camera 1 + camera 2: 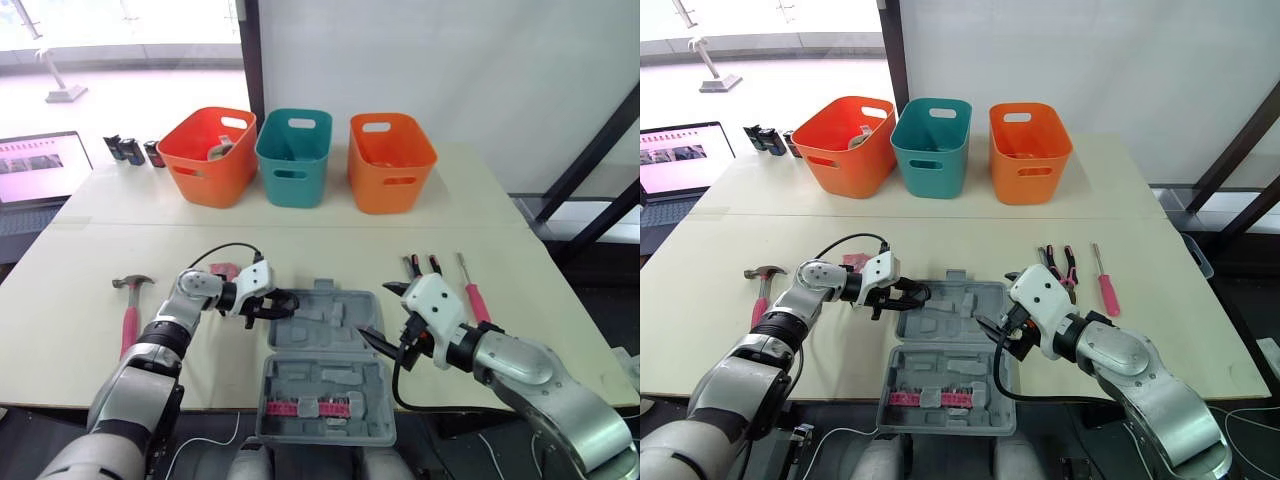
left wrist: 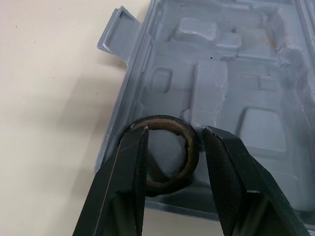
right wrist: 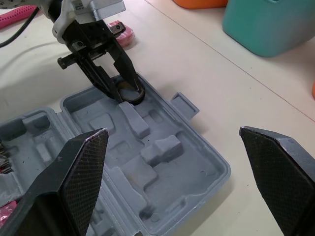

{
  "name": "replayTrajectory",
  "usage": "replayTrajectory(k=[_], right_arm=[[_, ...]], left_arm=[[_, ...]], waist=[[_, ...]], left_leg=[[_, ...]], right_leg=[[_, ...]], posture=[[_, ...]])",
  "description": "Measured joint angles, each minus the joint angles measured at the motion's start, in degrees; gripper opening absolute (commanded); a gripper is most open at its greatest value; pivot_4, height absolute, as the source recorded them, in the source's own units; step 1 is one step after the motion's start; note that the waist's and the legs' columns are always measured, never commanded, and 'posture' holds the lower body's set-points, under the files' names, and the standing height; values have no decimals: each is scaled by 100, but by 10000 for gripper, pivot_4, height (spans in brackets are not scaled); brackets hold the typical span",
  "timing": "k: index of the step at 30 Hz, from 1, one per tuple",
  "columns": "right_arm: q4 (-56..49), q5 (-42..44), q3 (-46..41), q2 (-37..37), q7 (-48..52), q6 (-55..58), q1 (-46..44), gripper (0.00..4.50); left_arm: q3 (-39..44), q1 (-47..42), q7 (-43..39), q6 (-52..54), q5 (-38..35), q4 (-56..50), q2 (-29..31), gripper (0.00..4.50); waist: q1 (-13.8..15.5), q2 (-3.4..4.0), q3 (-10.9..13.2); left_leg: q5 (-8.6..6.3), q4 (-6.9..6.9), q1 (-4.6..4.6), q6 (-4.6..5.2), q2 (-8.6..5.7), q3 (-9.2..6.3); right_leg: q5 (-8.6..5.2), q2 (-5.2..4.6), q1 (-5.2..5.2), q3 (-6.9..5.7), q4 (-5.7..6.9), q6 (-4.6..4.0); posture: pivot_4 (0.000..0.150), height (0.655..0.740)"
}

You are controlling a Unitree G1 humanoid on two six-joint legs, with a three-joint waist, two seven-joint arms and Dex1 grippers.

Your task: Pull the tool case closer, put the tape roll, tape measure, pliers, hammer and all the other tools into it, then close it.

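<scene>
The grey tool case (image 1: 345,375) lies open at the table's front edge, with pink bits in its near half. My left gripper (image 1: 285,303) is shut on the dark tape roll (image 2: 189,152), low over the far left corner of the case's far half. My right gripper (image 1: 385,340) hovers open and empty at the case's right side, its fingers (image 3: 78,167) spread wide. A pink-handled hammer (image 1: 130,310) lies to the left. The pink tape measure (image 1: 222,271) sits behind my left wrist. Pliers (image 1: 423,266) and a pink screwdriver (image 1: 473,290) lie to the right.
Two orange baskets (image 1: 205,155) (image 1: 390,160) and a teal one (image 1: 293,157) stand in a row at the back. A laptop (image 1: 40,165) and small black items (image 1: 130,150) are at the far left. A seam crosses the table behind the tools.
</scene>
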Motion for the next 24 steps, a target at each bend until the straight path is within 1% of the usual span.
replayTrajectory(k=[6,9,12,15,16,17,19,20,22,24], right_arm=[[-1,6,-9,-1,1,31,-1,45000],[-1,10,-16,-2,7,30,0,45000],[-1,52,-103,-2,44,9,8,45000],[5,124,-331,-7,130,-81,40,45000],[28,175,-429,-9,190,-130,65,45000],[88,278,-650,-20,311,-230,144,45000],[267,394,-1076,-74,484,-368,310,45000],[424,454,-1394,-103,615,-483,438,45000],[693,535,-1800,-206,876,-716,690,45000],[1180,567,-2271,-350,1257,-1099,1036,45000]], left_arm=[[13,-14,5,-158,6,93,-1,18419],[45,-12,-95,-56,-102,42,-8,18419],[162,-8,-401,217,-432,-302,-7,18419],[378,10,-754,707,-902,-1015,131,18419],[451,85,-830,1012,-1068,-1378,218,18419],[528,238,-954,1493,-1320,-1924,410,18419],[645,470,-1057,2189,-1590,-2583,838,18419],[788,638,-1085,2570,-1715,-2913,1185,18419],[1009,898,-1066,2913,-1768,-3127,1721,18419],[1358,1317,-889,3076,-1775,-3075,2360,18419]], waist=[[-1,1,0],[-1,0,0],[0,0,0],[-4,0,1],[-6,0,1],[-32,-1,1],[-55,0,2],[-60,1,2],[-53,2,3],[-47,2,3]], left_leg=[[0,0,1,0,0,0],[0,0,-1,0,0,0],[0,0,-5,0,0,0],[0,-1,-4,0,0,0],[0,-2,-4,0,0,0],[0,-4,-3,0,1,0],[0,-12,3,0,2,0],[0,-20,13,0,2,0],[0,-28,24,0,2,1],[0,-31,28,0,3,3]], right_leg=[[0,0,1,0,0,-1],[-1,0,0,0,0,-1],[0,0,-2,0,0,0],[0,0,-2,0,0,0],[0,0,-2,0,0,0],[-1,0,-3,1,-1,0],[0,0,-2,2,-1,0],[-1,1,0,2,0,-1],[-8,0,4,2,0,-14],[-15,0,7,3,-3,-25]], posture=[[1500,7400],[1500,7400],[1500,7400],[1500,7400],[1500,7400],[1500,7400],[1500,7400],[1500,7400],[1500,7400],[1500,7400]])
